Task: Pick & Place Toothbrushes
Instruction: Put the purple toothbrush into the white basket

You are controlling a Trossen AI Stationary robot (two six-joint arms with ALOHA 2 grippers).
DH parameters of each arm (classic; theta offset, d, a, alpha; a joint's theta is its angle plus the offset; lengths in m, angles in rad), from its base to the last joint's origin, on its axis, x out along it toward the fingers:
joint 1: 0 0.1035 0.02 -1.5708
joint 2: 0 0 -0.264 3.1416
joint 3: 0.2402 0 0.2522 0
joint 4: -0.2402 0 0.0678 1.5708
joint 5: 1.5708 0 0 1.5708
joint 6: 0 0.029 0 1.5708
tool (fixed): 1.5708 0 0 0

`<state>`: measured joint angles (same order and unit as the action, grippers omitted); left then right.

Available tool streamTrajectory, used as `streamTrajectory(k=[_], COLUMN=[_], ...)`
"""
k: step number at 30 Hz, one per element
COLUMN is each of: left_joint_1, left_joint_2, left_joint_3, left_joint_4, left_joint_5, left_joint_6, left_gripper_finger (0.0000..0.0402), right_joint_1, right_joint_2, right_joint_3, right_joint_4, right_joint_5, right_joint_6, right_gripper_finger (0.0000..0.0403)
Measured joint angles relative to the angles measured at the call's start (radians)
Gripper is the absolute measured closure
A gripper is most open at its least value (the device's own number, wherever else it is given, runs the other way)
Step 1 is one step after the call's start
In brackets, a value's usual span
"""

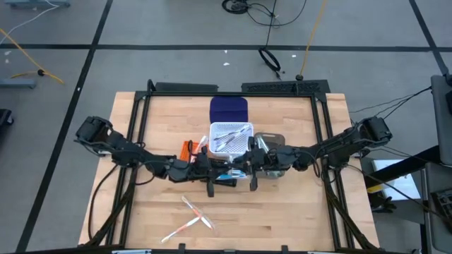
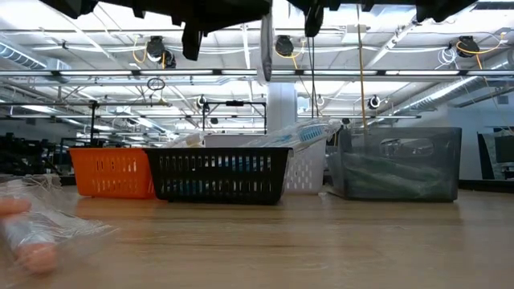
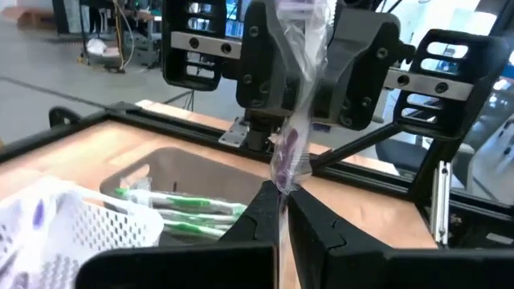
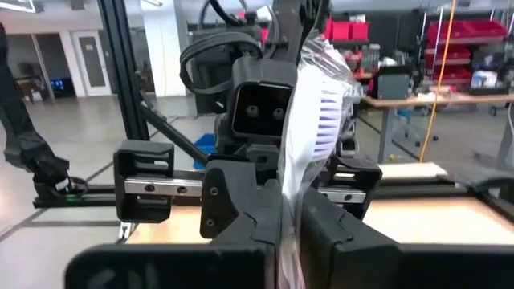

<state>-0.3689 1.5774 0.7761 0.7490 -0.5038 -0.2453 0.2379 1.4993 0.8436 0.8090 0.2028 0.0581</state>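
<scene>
1. Jaws of both the left gripper (image 3: 281, 210) and the right gripper (image 4: 287, 215) clench one wrapped toothbrush (image 3: 291, 144) between them, above the bench (image 1: 282, 219).
2. Green toothbrushes (image 3: 181, 210) lie in a grey bin (image 3: 173, 164).
3. Loose toothbrushes (image 1: 191, 217) lie on the bench, near its front edge.

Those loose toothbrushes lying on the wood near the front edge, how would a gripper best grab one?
By judgement: grip a loose toothbrush mid-handle, coming straight down from above. It lies flat on the table, and the thin handle suits fingers set across it; they cross each other, so pick a free stretch.

The right gripper (image 4: 289, 217) pinched a wrapped toothbrush (image 4: 315, 120) with purple bristles, its head rising toward twelve o'clock, the left gripper (image 4: 265, 172) just behind.
</scene>
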Motion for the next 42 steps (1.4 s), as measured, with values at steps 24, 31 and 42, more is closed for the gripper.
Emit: streamTrajectory(k=[24, 31, 42], left_joint_1=[-0.179, -0.246, -0.286], left_joint_2=[-0.224, -0.223, -0.224], left_joint_3=[0.0, 0.0, 0.0], left_joint_4=[-0.453, -0.495, -0.495], left_joint_5=[-0.069, -0.069, -0.072], left_joint_6=[-0.028, -0.038, -0.024], left_gripper_finger=[0.0325, 0.0325, 0.0325], right_joint_1=[-0.14, -0.252, -0.323], right_joint_2=[-0.002, 0.121, 0.322], right_joint_3=[0.0, -0.001, -0.001], right_joint_4=[0.084, 0.286, 0.472], right_joint_5=[0.177, 0.079, 0.089], right_joint_6=[-0.077, 0.026, 0.128], right_gripper_finger=[0.0393, 0.0393, 0.0393])
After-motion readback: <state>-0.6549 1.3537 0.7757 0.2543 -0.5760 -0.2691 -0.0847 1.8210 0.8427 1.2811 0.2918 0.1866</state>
